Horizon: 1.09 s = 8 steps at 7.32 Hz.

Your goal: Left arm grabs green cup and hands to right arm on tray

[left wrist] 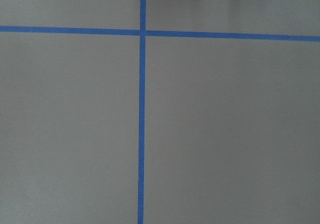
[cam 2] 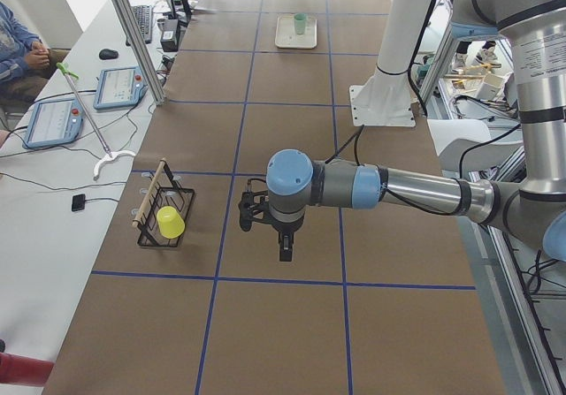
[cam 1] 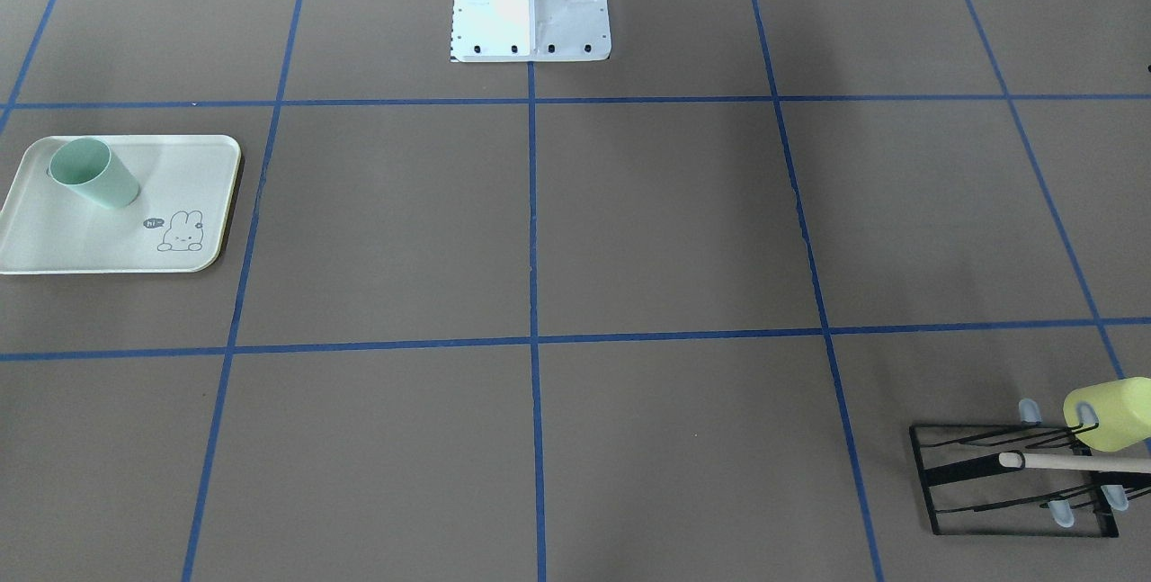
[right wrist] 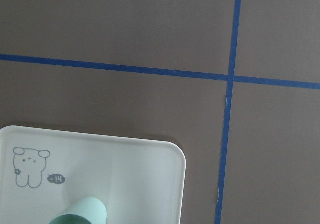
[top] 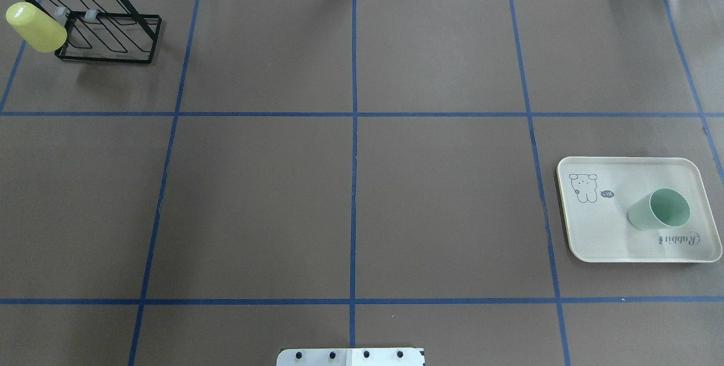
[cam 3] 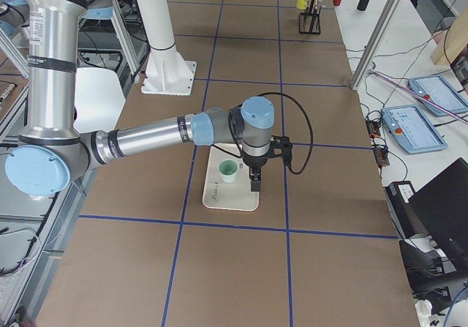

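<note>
Green cup (top: 659, 210) on tray (top: 599, 236); left arm (cam 2: 398, 186), right arm (cam 3: 146, 138) only in side views.

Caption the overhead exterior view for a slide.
Green cup upright, mouth up, on the tray at the view's right; yellow-green cup on the black wire rack at far left.

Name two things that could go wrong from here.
1. The right gripper hangs over the tray beside the upright green cup; lowering onto it might tip it.
2. The left gripper hangs near the rack holding a yellow-green cup of like size, which could be grabbed by mistake.
</note>
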Each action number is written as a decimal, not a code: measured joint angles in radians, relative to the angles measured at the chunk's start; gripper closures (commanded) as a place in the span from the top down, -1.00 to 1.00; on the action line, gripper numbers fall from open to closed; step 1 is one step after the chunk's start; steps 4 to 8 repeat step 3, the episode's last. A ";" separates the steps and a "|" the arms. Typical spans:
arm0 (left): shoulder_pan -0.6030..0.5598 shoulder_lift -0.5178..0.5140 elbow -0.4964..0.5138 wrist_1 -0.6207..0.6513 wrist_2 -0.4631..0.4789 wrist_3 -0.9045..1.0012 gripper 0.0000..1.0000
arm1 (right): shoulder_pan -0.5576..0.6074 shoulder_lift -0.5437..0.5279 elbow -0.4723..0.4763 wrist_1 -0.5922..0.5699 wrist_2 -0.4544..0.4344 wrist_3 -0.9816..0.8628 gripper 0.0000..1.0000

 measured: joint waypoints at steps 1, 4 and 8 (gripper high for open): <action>0.001 -0.001 0.002 0.000 0.000 0.000 1.00 | 0.015 -0.030 0.009 0.008 0.003 -0.002 1.00; 0.003 -0.005 0.000 0.000 0.013 0.001 1.00 | 0.046 -0.091 0.017 0.053 0.014 -0.007 1.00; 0.003 -0.005 0.000 0.000 0.013 0.001 1.00 | 0.046 -0.091 0.017 0.053 0.014 -0.007 1.00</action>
